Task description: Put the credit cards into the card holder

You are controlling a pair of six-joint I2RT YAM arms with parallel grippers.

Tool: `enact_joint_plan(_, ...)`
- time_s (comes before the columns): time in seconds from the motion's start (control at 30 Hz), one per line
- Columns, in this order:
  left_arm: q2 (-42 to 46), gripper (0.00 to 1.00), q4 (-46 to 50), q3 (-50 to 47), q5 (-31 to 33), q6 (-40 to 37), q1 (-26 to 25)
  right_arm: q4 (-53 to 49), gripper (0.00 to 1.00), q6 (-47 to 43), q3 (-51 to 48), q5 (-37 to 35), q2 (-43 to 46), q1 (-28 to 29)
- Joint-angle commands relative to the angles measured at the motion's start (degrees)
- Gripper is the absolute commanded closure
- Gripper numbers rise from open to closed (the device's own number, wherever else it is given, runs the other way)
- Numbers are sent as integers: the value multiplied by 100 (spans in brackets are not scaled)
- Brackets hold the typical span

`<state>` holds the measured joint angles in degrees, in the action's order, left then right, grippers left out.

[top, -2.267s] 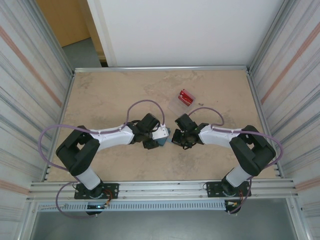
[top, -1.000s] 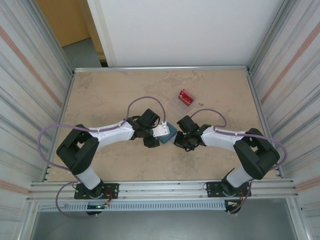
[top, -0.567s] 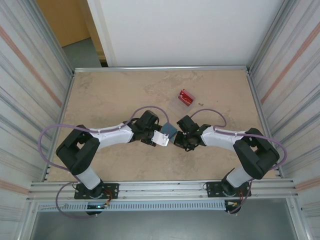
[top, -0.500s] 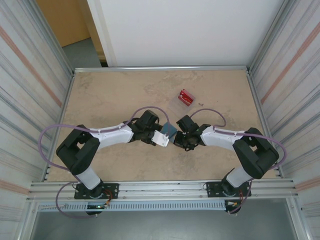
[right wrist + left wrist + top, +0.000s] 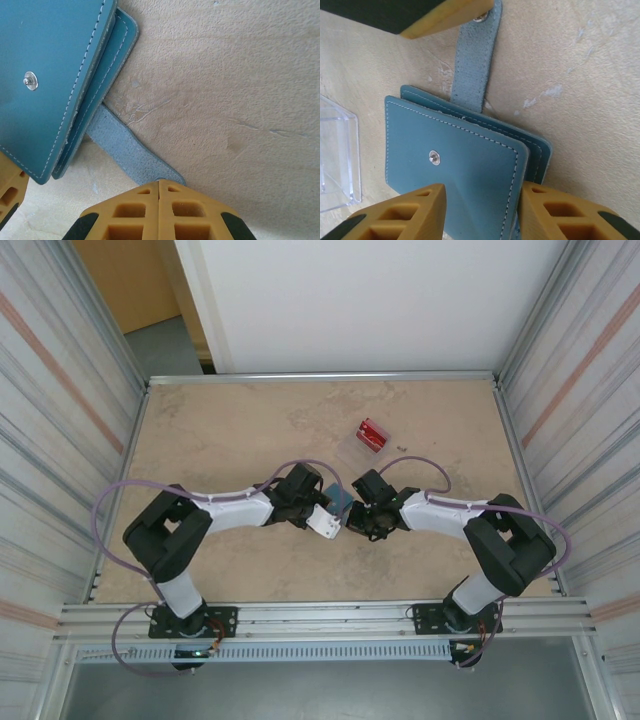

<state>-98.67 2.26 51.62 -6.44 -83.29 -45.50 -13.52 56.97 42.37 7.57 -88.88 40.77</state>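
The card holder [image 5: 341, 502], a teal-blue folded wallet, lies at the table's middle between both grippers. In the left wrist view its upper cover [image 5: 455, 160] is lifted. That cover runs between the fingers of my left gripper [image 5: 482, 195], which stands open, one finger over the cover and the other at its edge. The closing tab [image 5: 472, 65] sticks out flat on the table. My right gripper [image 5: 159, 182] is shut, its tips resting on the tab's end [image 5: 125, 150]. The red credit cards [image 5: 372, 435] sit farther back in a clear case.
A corner of the clear plastic case [image 5: 337, 150] lies just beside the wallet in the left wrist view. Metal-framed walls [image 5: 520, 440] close the table on both sides. Bare tabletop [image 5: 220, 430] spreads at the back left.
My left gripper has pushed in toward the wallet and its jaws have narrowed around the raised cover. The right gripper has stayed shut on the tab's end.
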Motion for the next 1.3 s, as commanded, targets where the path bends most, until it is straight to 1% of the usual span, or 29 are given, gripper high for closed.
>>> enact_joint_plan(0.0,-110,57,-171,-59,-137,-195,-38,-328,97,-45,-51,-35,-129,-34)
enact_joint_plan(0.07,-145,58,-206,-53,-146,-194,-38,-301,97,-46,-53,-37,-132,-41)
enact_joint_plan(0.13,-181,60,-239,-20,-128,-128,-38,-337,97,-54,-44,-37,-137,-39)
enact_joint_plan(0.23,-142,71,-214,47,-145,155,-38,-338,97,-46,-77,-41,-86,-39)
enact_joint_plan(0.37,-121,79,-24,160,-207,525,10,-344,97,-63,-113,-72,-72,-52)
enact_joint_plan(0.43,-95,87,1,182,-209,718,24,-362,97,-39,-126,-63,-56,-66)
enact_joint_plan(0.53,25,94,86,204,-279,1181,24,-352,97,-30,-138,-72,-2,-43)
enact_joint_plan(0.67,67,99,308,340,-320,1924,53,-451,97,-37,-140,-108,103,-46)
enact_joint_plan(0.77,79,100,397,416,-385,2272,108,-475,97,-37,-158,-141,186,-49)
enact_joint_plan(0.8,85,100,463,491,-447,2623,175,-485,97,-58,-178,-178,283,-63)
enact_joint_plan(0.83,127,100,571,575,-592,3207,266,-522,97,-80,-176,-185,310,-78)
enact_joint_plan(0.93,245,100,693,632,-826,4198,358,-582,97,-79,-158,-169,344,-95)
enact_joint_plan(1.13,459,100,740,579,-1160,5669,533,-684,97,-70,-176,-221,548,-89)
enact_joint_plan(1.27,574,100,905,569,-1579,6514,742,-782,97,-46,-212,-290,752,-79)
